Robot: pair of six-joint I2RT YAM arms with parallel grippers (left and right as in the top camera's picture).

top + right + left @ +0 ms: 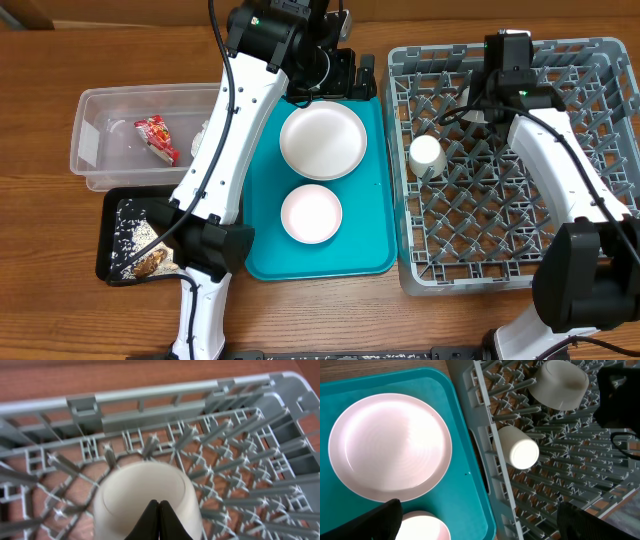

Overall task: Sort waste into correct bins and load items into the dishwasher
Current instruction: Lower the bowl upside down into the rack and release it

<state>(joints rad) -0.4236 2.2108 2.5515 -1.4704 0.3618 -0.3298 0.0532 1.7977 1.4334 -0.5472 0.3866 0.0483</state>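
Observation:
In the grey dishwasher rack [560,215] a white bowl [147,495] [559,382] stands upside down among the pegs. My right gripper [159,519] [492,100] is shut just above its upturned base, with nothing between the fingers. A white cup [427,155] [517,451] stands upside down near the rack's left wall. The large plate [322,140] [390,445] and a second bowl [311,212] [422,529] sit on the teal tray [375,180]. My left gripper [350,75] [480,530] hangs open and empty above the tray's right rim.
At the far left, a clear tub [100,105] holds the red wrapper [157,137] and a white napkin [205,135]. In front of it a black tray [112,210] holds rice scraps [140,240]. Both arms reach over the table's middle and right.

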